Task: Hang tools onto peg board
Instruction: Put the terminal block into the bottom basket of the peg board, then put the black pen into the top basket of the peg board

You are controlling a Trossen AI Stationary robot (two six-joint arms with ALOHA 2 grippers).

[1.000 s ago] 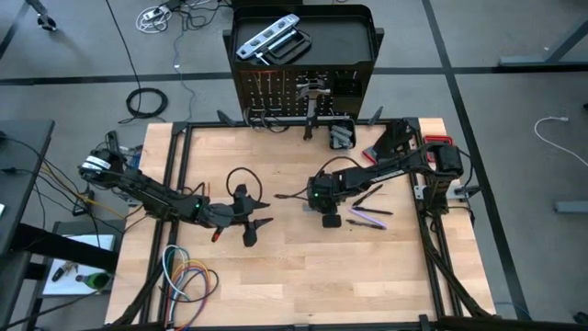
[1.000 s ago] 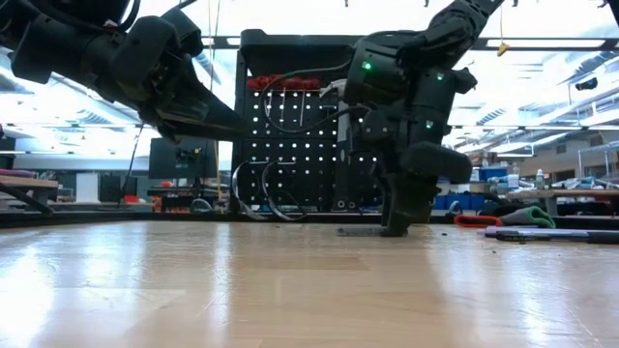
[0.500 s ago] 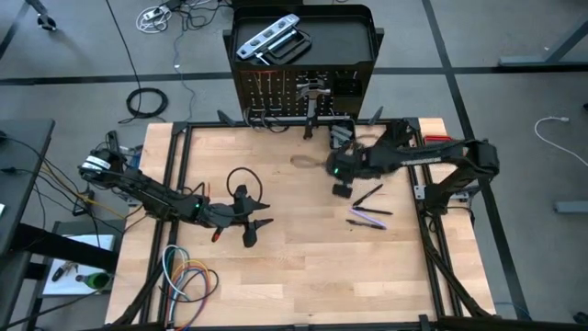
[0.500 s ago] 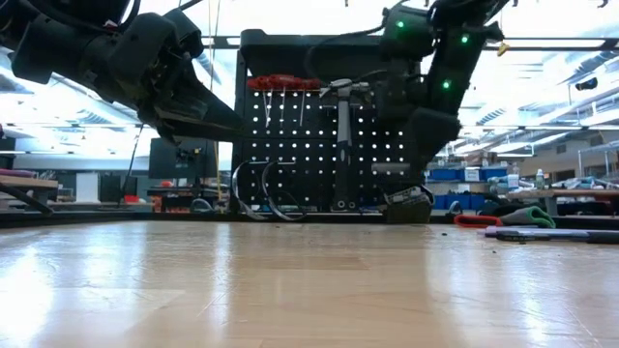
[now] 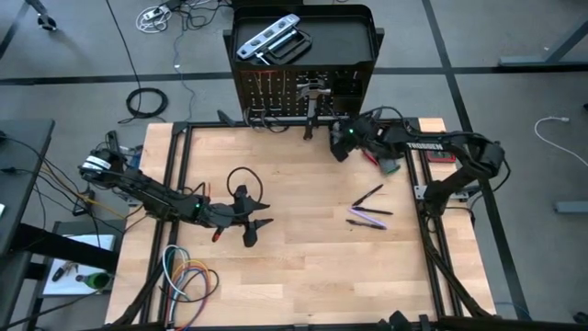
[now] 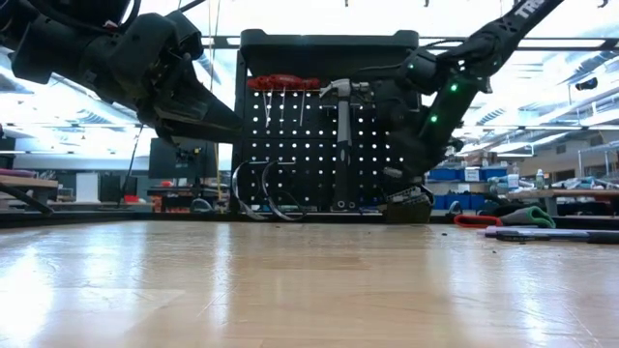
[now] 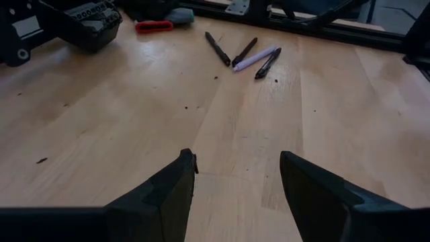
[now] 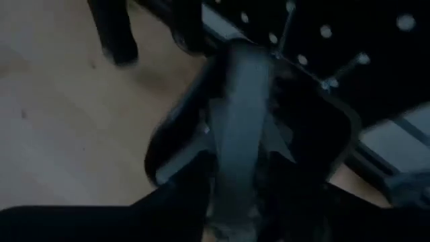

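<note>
White lettering, perhaps "TROSSEN", is seen on the right arm (image 5: 424, 145). The right tool (image 5: 342, 147) is held at the peg board (image 5: 276, 92), partly open. The left tool (image 7: 236, 176), partly open and empty, is held above the desk (image 5: 303, 267).

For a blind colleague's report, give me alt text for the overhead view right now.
The right gripper reaches to the foot of the black peg board, where a hammer hangs. The left gripper hovers over the wooden table.

- My table (image 5: 303, 276): light wood.
- Pens (image 5: 369, 207) lie right of its middle.
- Coloured cables (image 5: 186, 279) lie near its front-left corner.
- Peg board (image 5: 294, 92) stands at its far edge.
</note>
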